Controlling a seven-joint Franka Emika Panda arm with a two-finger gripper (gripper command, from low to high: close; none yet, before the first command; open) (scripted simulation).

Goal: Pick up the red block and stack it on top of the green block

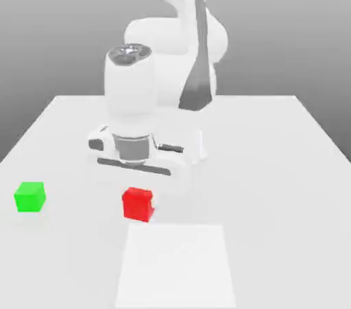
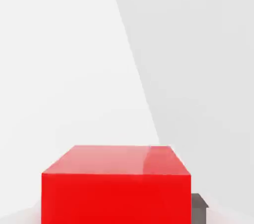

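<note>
The red block [image 1: 138, 204] is held above the white table [image 1: 274, 184], near the front middle of the exterior view. My gripper [image 1: 138, 188] comes straight down onto it from the white hand above, shut on the block. In the hand view the red block [image 2: 116, 188] looms close, and a dark fingertip [image 2: 198, 207] presses against its side. The green block [image 1: 30, 196] stands alone at the exterior view's left, well apart from the red one and at about the same depth.
The arm's white base and links [image 1: 185, 40] rise behind the hand at the back of the table. A lighter square patch [image 1: 177, 266] marks the table surface just in front of the red block.
</note>
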